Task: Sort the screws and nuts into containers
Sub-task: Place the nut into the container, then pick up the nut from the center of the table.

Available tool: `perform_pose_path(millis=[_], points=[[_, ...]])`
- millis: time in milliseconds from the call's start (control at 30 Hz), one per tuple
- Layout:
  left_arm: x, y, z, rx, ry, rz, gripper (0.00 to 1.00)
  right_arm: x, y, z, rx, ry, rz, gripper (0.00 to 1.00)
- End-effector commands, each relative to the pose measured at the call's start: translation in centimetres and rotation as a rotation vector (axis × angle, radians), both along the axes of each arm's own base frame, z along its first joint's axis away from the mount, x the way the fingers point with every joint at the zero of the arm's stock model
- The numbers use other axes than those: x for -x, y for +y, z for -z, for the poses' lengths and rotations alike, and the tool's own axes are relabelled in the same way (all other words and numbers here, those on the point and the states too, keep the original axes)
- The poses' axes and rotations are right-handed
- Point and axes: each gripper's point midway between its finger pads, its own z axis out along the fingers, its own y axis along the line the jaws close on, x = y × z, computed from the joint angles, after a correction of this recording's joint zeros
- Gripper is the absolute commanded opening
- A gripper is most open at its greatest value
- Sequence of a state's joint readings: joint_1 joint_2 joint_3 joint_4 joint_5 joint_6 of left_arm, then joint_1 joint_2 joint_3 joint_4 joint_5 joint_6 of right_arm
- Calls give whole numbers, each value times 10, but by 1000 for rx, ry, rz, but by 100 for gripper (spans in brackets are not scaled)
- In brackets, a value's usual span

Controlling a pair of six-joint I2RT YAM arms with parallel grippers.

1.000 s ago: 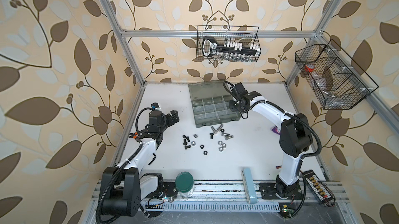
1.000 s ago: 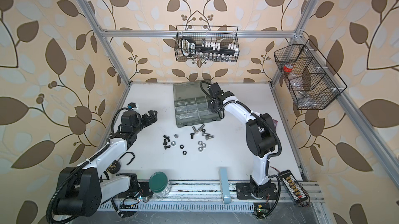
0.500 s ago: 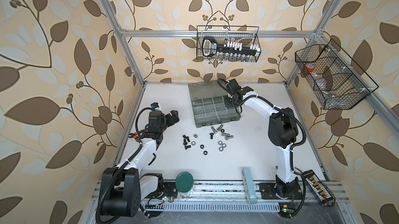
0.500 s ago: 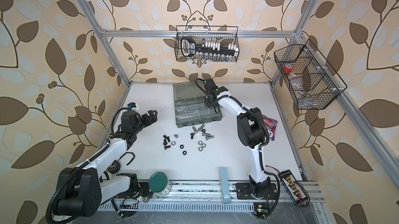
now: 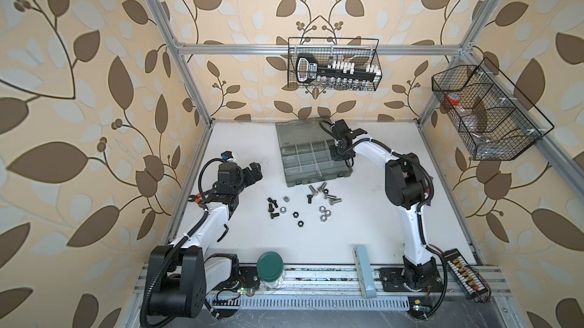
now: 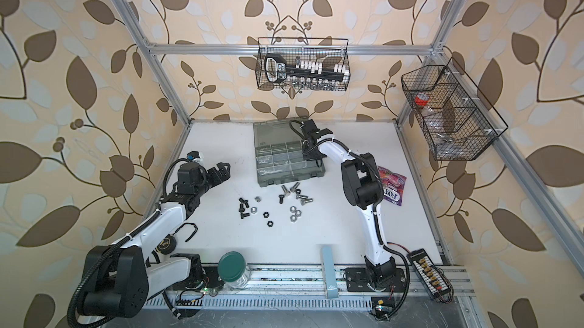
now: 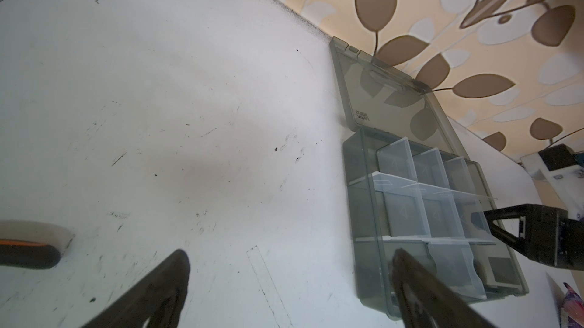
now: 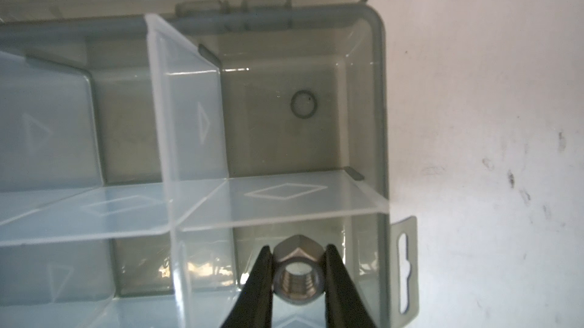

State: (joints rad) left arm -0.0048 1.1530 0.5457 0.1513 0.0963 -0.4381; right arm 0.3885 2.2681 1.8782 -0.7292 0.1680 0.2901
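Observation:
The open grey organizer case (image 5: 316, 181) lies at the back middle of the table, its containers divided by clear walls. My right gripper (image 8: 298, 252) points down into it and is shut on a silver nut (image 8: 298, 271), held over a compartment along the case's right wall (image 8: 377, 105). In both top views that gripper (image 5: 337, 152) (image 6: 310, 152) is over the case's right side. Silver screws (image 5: 333, 198), black screws (image 5: 271, 206), silver nuts (image 5: 325, 214) and black nuts (image 5: 300, 223) lie loose in front of the case. My left gripper (image 5: 255, 171) (image 7: 290, 253) hangs open at the left, holding nothing.
A green-lidded jar (image 5: 269, 268) and a pale blue block (image 5: 363, 274) stand at the front edge. A purple sweet bag (image 6: 392, 184) lies behind the right arm. Black wire baskets hang on the back wall (image 5: 333, 64) and the right wall (image 5: 483, 111).
The right arm has folded its elbow in and brought the gripper with the nut down over the case's right compartments. The left arm has not moved.

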Motion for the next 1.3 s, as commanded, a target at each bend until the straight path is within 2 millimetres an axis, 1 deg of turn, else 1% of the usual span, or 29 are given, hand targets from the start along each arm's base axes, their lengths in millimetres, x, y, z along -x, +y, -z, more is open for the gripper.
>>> perform_pose_path(millis=[0,167,300,433,533,600,667,867,1000,1100,1167,1267], points=[[-8,6,-29,-13,-73,-19,99,-2,2,-5,6,-1,-14,31],[-7,6,-32,-14,-76,-22,99,-3,0,-20,7,-29,-12,40],[-6,8,-35,-16,-83,-29,99,-2,-1,-36,0,-54,-8,41],[-6,10,-37,-12,-85,-47,99,8,-1,-59,-23,-83,-5,41],[-5,13,-38,-11,-85,-71,99,21,0,-77,-23,-115,-10,41],[-4,15,-39,-9,-82,-82,99,36,-1,-86,-12,-128,-16,41],[-5,16,-39,-9,-76,-87,99,55,0,-86,-4,-121,-19,41],[-6,14,-41,-1,-82,-81,99,131,5,-62,-1,-57,-38,40],[-6,14,-41,3,-87,-80,99,180,19,-53,-19,-20,-84,36],[-5,14,-39,6,-85,-81,99,208,35,-48,-52,9,-115,35],[-5,14,-39,8,-85,-82,99,223,44,-42,-70,35,-130,35],[-5,13,-38,11,-83,-80,99,239,55,-30,-87,77,-147,36]])
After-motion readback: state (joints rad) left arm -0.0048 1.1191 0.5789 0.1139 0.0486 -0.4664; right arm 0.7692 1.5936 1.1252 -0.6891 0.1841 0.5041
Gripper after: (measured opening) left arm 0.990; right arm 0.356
